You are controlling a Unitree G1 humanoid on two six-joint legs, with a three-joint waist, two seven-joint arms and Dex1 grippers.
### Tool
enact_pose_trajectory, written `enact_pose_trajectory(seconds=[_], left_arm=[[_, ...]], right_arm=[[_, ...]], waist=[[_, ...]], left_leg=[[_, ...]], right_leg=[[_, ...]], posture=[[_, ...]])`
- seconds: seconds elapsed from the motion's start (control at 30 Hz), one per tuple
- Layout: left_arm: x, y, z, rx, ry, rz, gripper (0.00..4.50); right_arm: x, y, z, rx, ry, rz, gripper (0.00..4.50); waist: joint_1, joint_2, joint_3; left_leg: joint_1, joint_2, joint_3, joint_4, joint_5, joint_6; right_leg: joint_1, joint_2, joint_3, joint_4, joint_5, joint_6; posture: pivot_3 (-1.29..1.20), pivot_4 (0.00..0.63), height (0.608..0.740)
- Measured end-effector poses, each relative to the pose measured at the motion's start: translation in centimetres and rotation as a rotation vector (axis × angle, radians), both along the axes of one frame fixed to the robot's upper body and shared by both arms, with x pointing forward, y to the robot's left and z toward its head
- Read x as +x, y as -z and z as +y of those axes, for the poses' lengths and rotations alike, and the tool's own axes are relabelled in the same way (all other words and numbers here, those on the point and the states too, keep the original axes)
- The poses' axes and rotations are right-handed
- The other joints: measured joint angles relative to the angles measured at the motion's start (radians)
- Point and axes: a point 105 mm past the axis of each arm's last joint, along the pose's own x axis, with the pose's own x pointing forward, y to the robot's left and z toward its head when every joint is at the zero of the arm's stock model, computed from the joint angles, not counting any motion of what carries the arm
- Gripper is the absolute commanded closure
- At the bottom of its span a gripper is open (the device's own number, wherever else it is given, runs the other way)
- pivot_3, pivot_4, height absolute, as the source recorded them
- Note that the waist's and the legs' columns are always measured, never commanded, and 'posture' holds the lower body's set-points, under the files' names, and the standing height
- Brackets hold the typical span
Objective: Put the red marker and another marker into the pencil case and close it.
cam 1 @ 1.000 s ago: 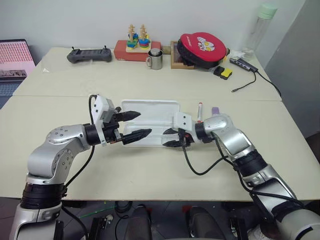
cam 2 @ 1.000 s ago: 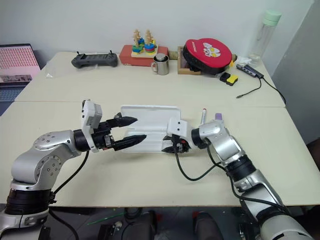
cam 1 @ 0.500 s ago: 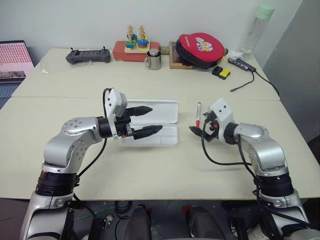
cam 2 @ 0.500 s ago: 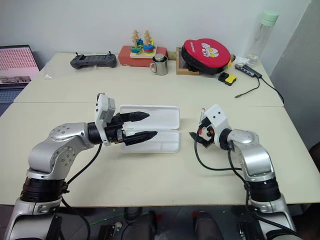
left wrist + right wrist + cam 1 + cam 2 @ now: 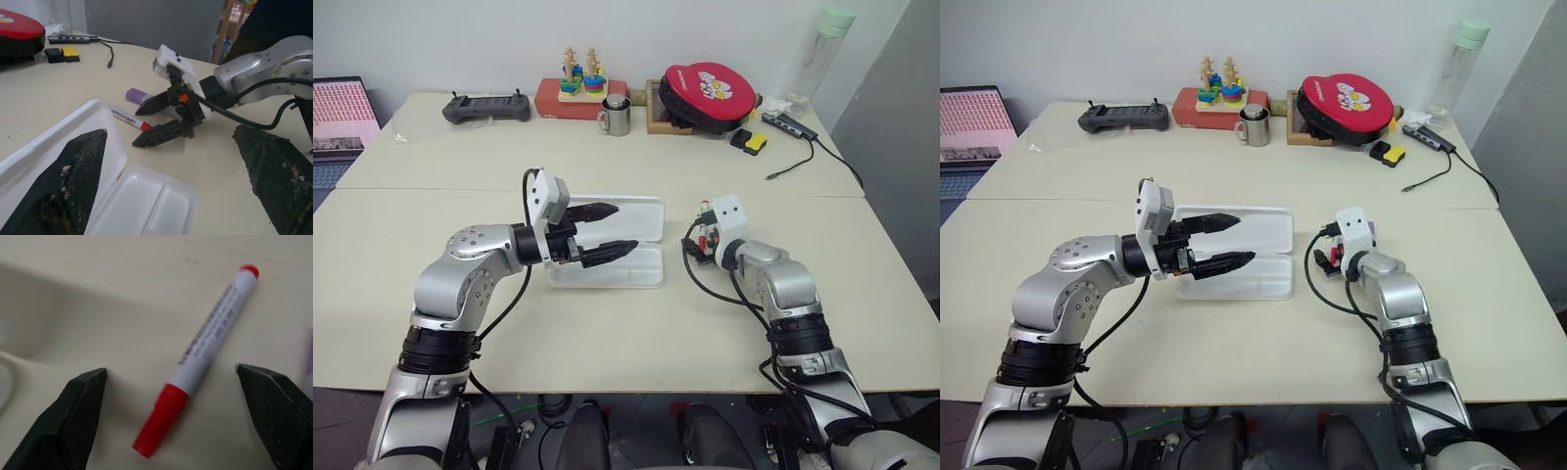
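Right gripper (image 5: 171, 377): I note its fingers spread wide, empty, over the red marker (image 5: 205, 352), a slim white barrel with printed text and red cap, flat on the table (image 5: 607, 323) beside the open white pencil case (image 5: 641, 264). Left gripper (image 5: 607, 230): spread wide above the case.

Pencil case (image 5: 626, 245): white plastic box w/ rounded corners, lying open near middle of worktop, lid flat toward far edge, tray toward near edge. Red marker (image 5: 198, 353): slim white barrel, red cap, lying flat on worktop just right of case. Lilac marker (image 5: 139, 95) lying flat just beyond it, apart.
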Motion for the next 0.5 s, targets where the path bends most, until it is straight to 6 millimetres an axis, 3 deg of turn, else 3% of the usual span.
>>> enact_pose_trajectory(seconds=[0.03, 0.07, 0.5], left_arm=[[-0.01, -0.01, -0.12, -0.005, 0.003, -0.002, 0.0], [-0.01, -0.03, -0.15, -0.007, 0.003, -0.004, 0.0], [0.33, -0.43, -0.44, -0.021, 0.002, -0.024, 0.0]], right_arm=[[0.32, 0.0, -0.17, 0.002, 0.019, 0.0, 0.46], [0.47, -0.04, -0.25, 0.002, 0.028, 0.0, 0.53], [0.86, -0.13, -0.75, 0.021, 0.076, -0.006, 3.7]], waist=[[0.0, 0.0, 0.0], [0.0, 0.0, 0.0], [0.002, 0.0, 0.0]], left_leg=[[0.0, 0.0, 0.0, 0.0, 0.0, 0.0], [0.0, 0.0, 0.0, 0.0, 0.0, 0.0], [0.0, 0.0, 0.0, 0.0, 0.0, 0.0]], right_leg=[[0.0, 0.0, 0.0, 0.0, 0.0, 0.0], [0.0, 0.0, 0.0, 0.0, 0.0, 0.0], [0.0, 0.0, 0.0, 0.0, 0.0, 0.001]], posture=[[0.0, 0.15, 0.74], [0.0, 0.15, 0.74], [0.0, 0.15, 0.74]])
